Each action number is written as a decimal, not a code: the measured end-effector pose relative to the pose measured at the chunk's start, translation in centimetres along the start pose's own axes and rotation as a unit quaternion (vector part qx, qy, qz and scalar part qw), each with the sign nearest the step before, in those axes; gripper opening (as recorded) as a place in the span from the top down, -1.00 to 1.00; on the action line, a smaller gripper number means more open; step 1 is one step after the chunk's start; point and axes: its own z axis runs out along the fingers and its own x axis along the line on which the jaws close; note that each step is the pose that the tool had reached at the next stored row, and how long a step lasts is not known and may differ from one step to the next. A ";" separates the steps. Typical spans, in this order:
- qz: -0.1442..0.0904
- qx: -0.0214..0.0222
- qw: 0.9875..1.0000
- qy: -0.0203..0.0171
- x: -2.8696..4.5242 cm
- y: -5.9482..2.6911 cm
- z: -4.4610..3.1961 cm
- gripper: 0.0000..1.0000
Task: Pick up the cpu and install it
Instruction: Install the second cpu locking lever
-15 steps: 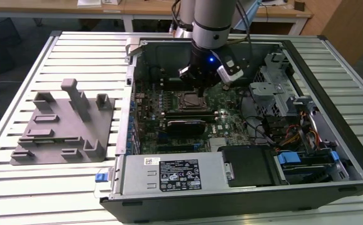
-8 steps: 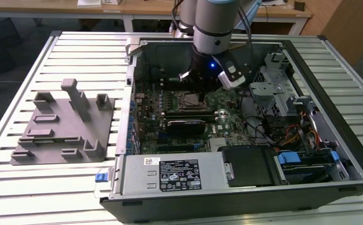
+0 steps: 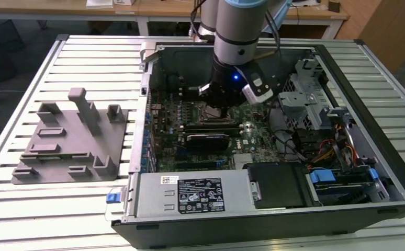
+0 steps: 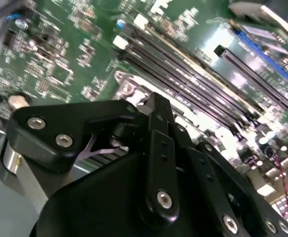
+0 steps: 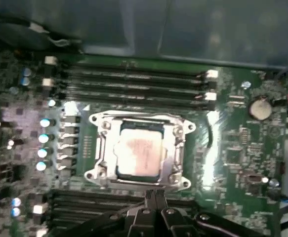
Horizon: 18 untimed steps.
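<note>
The cpu point(image 5: 139, 154), a small square chip with a pale silver top, lies flat inside the metal socket frame point(image 5: 100, 148) on the green motherboard point(image 5: 232, 148). In the first wrist view my gripper point(image 5: 154, 198) hovers just off one edge of the socket, its two black fingers pressed together with nothing between them. The second wrist view shows the gripper point(image 4: 155, 103) and its black linkage close above the board. In the exterior view the arm reaches down into the open computer case, and the gripper point(image 3: 217, 108) sits over the socket area.
Memory slots point(image 5: 134, 81) run beside the socket. The case walls point(image 3: 146, 104) surround the arm, with a power supply point(image 3: 188, 196) at the front and a drive cage point(image 3: 314, 99) with cables on the exterior view's right. A grey plastic fixture point(image 3: 70, 141) lies outside on the slatted table.
</note>
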 end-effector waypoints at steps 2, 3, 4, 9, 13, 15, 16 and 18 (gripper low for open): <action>0.000 0.000 1.000 0.000 0.59 -0.09 0.00 0.79; 0.000 -0.001 1.000 0.000 0.90 -0.14 0.00 0.79; 0.000 -0.001 1.000 0.000 1.21 -0.18 -0.01 0.79; 0.000 -0.002 1.000 0.000 2.10 -0.22 0.20 0.79; 0.000 -0.004 1.000 0.000 2.22 -0.25 0.62 0.79; 0.000 -0.007 1.000 0.000 2.25 -0.30 0.79 0.79; 0.000 -0.010 1.000 0.000 2.27 -0.36 0.83 0.79; 0.000 -0.018 1.000 -0.001 2.31 -0.55 0.90 0.79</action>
